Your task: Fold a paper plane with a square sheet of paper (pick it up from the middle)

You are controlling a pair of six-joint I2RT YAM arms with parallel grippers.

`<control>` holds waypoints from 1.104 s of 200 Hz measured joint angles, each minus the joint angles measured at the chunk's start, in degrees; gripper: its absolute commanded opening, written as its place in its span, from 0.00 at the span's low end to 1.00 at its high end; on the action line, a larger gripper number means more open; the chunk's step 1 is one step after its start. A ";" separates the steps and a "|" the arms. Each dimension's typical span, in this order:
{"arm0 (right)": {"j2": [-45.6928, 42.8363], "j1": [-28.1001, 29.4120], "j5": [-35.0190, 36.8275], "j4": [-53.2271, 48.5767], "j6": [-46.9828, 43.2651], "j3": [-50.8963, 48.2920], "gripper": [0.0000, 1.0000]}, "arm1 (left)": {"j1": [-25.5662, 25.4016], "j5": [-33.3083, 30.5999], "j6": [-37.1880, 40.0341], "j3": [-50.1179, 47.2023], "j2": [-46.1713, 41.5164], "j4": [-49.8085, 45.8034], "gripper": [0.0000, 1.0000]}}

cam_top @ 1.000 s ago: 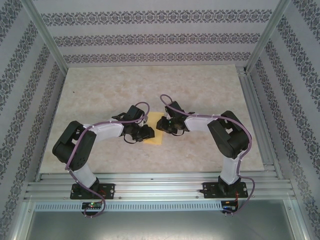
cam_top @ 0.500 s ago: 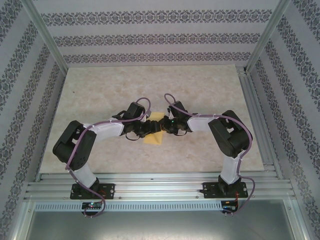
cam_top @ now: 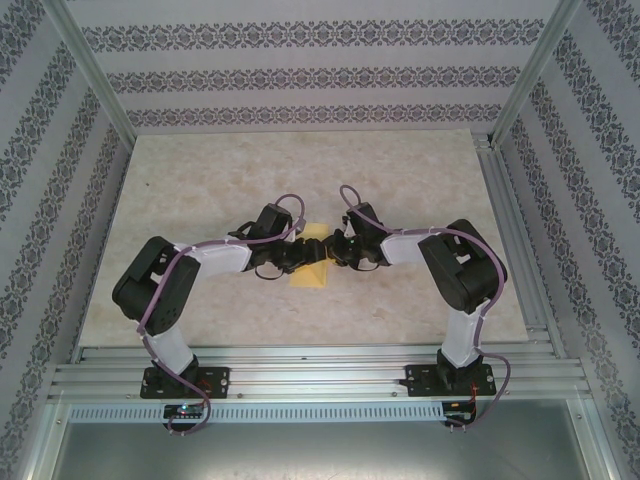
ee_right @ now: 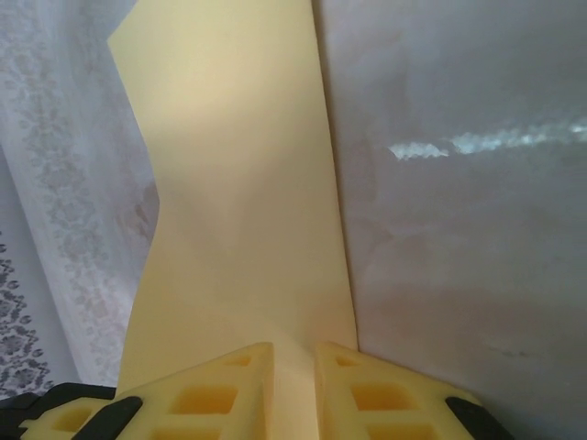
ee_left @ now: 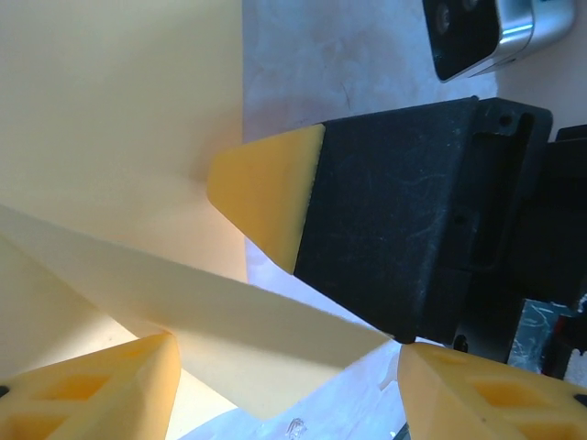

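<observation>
— Where's the yellow sheet (cam_top: pixel 310 275)?
— Middle of the counter (cam_top: pixel 300 170), under the right fingers (ee_right: pixel 220 390); the left fingers (ee_left: pixel 92 390) are spread open either side of it.
— Then close left squarely, without tugging against the right fingers.

A robotics lab test booth: aluminium frame (cam_top: pixel 92 75), patterned backdrop walls (cam_top: pixel 300 60), marble-look tabletop (cam_top: pixel 250 170), mounting rails (cam_top: pixel 320 375).
</observation>
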 measured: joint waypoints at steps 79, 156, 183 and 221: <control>0.00 -3.48 -5.44 11.82 8.59 -5.42 0.24 | 0.02 -2.82 0.04 -0.02 0.63 3.13 0.54; -8.00 -5.07 -3.19 4.52 4.26 -5.62 0.33 | 0.02 -5.14 0.28 -0.04 2.32 3.15 0.42; -10.58 -5.05 -1.25 -1.40 -2.29 -5.60 0.36 | 0.02 -5.62 0.28 -0.04 2.47 3.13 0.41; -11.15 -4.63 -0.55 -7.39 -9.49 -5.51 0.37 | 0.02 -5.75 0.28 -0.04 2.47 3.13 0.40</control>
